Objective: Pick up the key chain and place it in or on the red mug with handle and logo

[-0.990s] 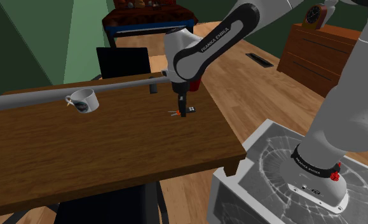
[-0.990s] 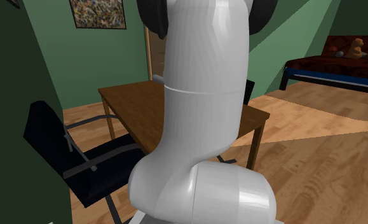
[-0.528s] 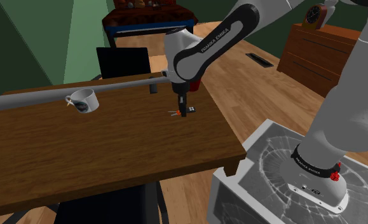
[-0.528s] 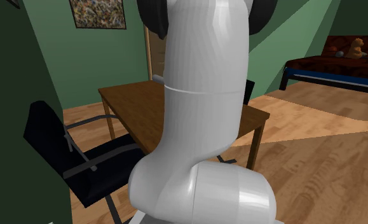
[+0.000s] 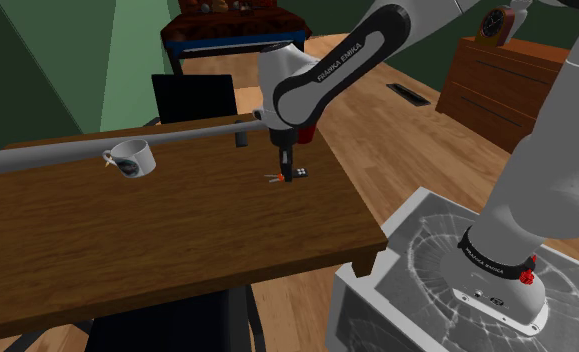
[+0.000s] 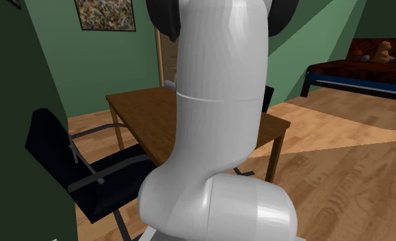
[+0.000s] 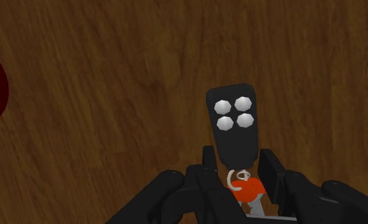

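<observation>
- Where your tool (image 7: 236, 156) hangs low over the bench (image 5: 177, 230), its fingers stand narrow, clasping the key chain (image 7: 233, 124) between them — black fob, four grey buttons, a red tag at the ring.
- Your key chain sits low at the bench's middle, on the side nearer the stand (image 5: 427, 300).
- Well apart, toward the shoulder view's left, you have the mug (image 5: 134, 159) — drawn white, dark logo — just beside a long grey bar (image 5: 67, 150).
- Beyond, a black chair (image 5: 192, 96) and a bed (image 5: 232, 27).

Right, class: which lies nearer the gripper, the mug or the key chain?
The key chain, a black fob with four grey buttons and a red tag, directly at the gripper; the pale mug sits well apart.
</observation>
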Tool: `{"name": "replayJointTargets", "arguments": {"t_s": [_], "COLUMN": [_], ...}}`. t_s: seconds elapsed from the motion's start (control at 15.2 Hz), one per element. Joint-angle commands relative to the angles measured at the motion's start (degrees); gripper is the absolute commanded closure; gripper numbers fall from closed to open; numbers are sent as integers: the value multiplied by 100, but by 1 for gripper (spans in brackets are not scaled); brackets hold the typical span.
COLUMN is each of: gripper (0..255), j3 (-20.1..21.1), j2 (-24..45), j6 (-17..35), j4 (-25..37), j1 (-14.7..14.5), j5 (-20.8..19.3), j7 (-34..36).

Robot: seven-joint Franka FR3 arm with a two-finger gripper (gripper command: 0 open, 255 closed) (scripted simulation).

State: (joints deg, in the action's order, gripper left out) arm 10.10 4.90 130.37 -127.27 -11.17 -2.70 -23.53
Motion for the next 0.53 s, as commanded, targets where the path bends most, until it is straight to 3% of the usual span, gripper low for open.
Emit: {"name": "replayJointTargets", "arguments": {"t_s": [0.0, 0.46], "gripper": [255, 255], "j3": [-25, -16], "j2": [59, -252], "j6": [-42, -557], "j4": [22, 233], "j1": [20, 29], "j5": [-19, 64], "j7": [19, -48]}}
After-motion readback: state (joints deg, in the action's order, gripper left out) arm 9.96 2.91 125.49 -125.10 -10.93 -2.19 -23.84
